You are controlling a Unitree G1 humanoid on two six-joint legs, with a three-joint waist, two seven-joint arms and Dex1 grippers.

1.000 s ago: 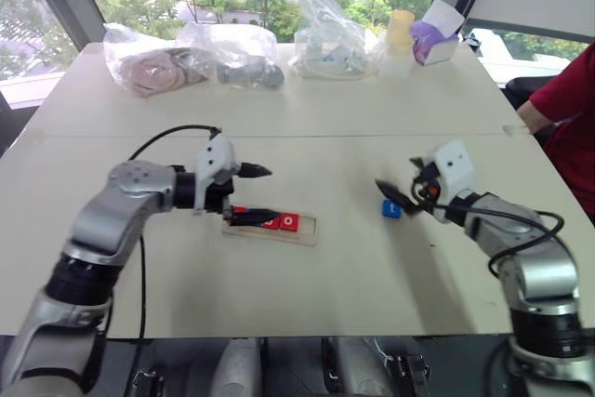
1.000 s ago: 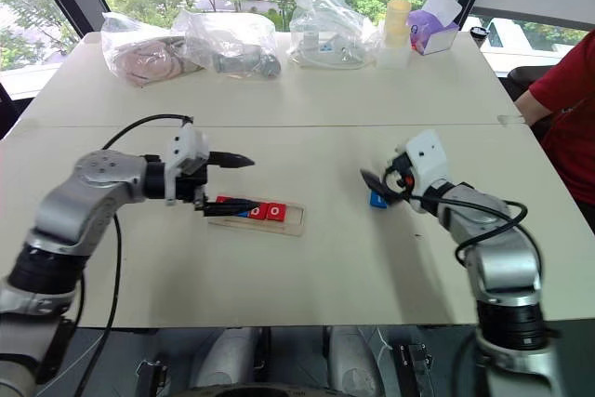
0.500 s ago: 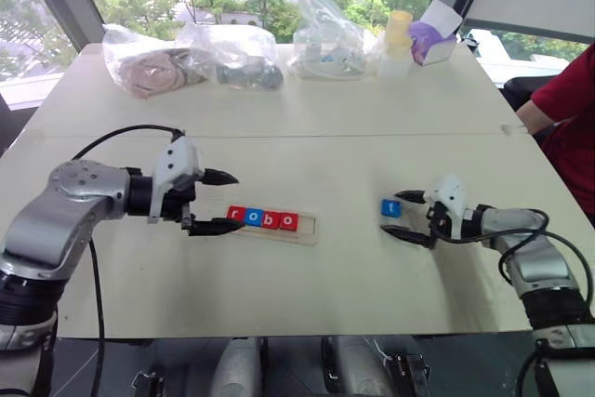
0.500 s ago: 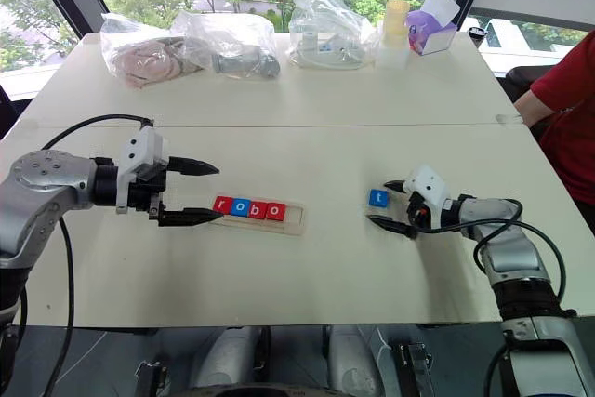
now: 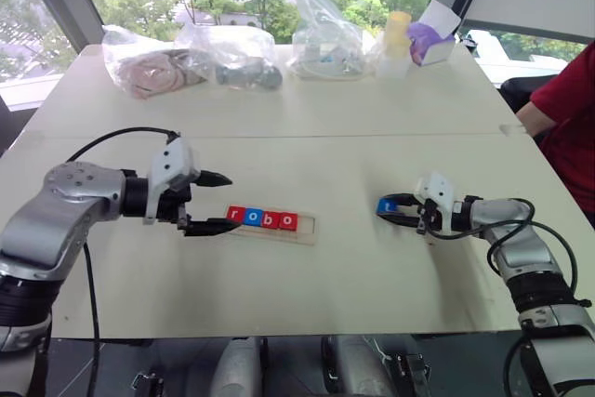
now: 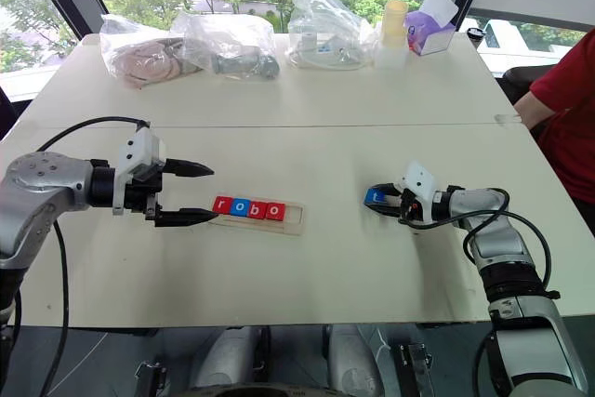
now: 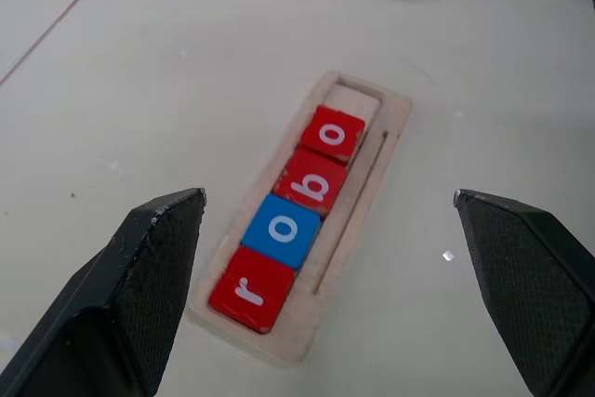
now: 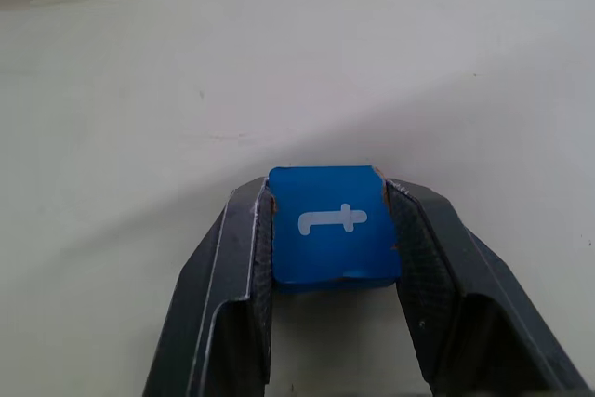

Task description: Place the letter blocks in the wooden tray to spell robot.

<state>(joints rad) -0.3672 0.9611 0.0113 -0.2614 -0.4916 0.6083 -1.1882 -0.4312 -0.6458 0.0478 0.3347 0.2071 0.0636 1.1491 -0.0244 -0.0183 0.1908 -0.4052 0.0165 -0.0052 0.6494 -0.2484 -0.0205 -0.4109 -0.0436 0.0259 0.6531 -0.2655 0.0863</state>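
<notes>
Left gripper [image 5: 216, 202] spread wide beside wooden tray [image 5: 306, 232], which holds r, o, b, o. Right gripper [image 8: 327, 230] pinches blue t block [image 8: 330, 225] by opposite edges, apparently on the table [image 5: 325, 137]. Block likely light, rigid, slick-sided; hold edges squarely.

Tray blocks [image 7: 290, 216]: red, blue, red, red; white letters r, o, b, o
Loose block [image 8: 333, 222]: blue, white t
Tray [image 7: 358, 228]: pale wood
Table [image 5: 353, 146]: cream

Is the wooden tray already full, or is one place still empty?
One place is empty. The wooden tray holds four letter blocks, r, o, b, o; its last slot shows bare wood.
</notes>
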